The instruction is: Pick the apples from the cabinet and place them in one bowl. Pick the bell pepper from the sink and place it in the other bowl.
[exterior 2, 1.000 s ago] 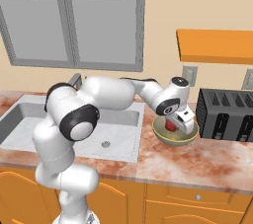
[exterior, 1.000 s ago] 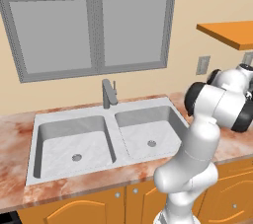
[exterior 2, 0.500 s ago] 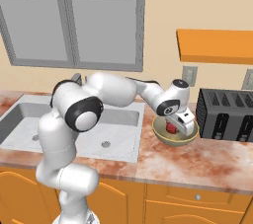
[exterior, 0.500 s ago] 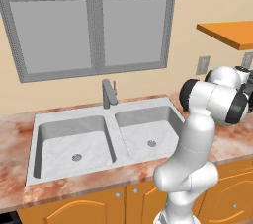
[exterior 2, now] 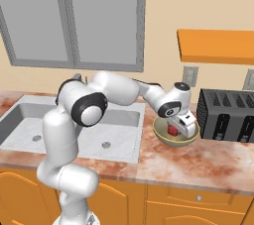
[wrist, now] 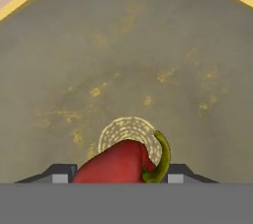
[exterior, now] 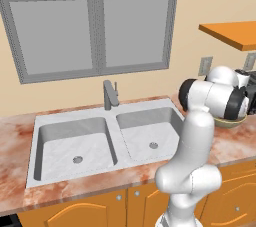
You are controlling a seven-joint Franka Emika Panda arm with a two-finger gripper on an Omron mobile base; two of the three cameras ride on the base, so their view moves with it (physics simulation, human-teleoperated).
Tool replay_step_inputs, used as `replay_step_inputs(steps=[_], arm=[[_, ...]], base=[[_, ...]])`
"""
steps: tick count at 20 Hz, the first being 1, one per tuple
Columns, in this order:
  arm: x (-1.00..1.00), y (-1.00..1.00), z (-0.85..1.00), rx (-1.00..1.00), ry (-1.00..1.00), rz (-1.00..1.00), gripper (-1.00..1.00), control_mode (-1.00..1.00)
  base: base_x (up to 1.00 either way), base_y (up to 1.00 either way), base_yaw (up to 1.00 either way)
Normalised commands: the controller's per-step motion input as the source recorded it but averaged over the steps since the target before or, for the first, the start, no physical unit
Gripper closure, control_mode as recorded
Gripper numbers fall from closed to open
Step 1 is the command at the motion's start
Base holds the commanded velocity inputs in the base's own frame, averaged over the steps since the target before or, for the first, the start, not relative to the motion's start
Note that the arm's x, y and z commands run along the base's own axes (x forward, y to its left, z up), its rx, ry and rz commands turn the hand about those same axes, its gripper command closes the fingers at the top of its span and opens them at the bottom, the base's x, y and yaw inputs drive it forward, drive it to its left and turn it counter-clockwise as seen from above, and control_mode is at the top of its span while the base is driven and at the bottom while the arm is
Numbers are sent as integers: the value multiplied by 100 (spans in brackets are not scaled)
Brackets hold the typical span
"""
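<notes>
At the hand view's bottom edge the gripper is clamped on the bell pepper, green stem visible, over the other bowl; right base view adds the bowl beside a black toaster, sink far left.

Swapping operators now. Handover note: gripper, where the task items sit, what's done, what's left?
Gripper: shut on the bell pepper, held low inside the olive bowl on the counter beside the toaster.
Sink: both basins empty.
Cabinet: the top of the orange shelf shows; apples not seen from here.
Done: pepper out of the sink and brought into the bowl.
Left: release the pepper, then the apples into a second bowl, which isn't in sight.
</notes>
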Motion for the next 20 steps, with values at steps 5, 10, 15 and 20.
replay_step_inputs(steps=[5,10,15,20], arm=[[10,-7,-17,0,2,0,100,-100],[9,-8,-15,0,2,0,100,-100],[8,-6,-12,0,1,0,100,-100],[8,-1,-7,0,2,0,-100,-100]], base=[[0,0,0],[0,0,0],[0,0,0],[0,0,0]])
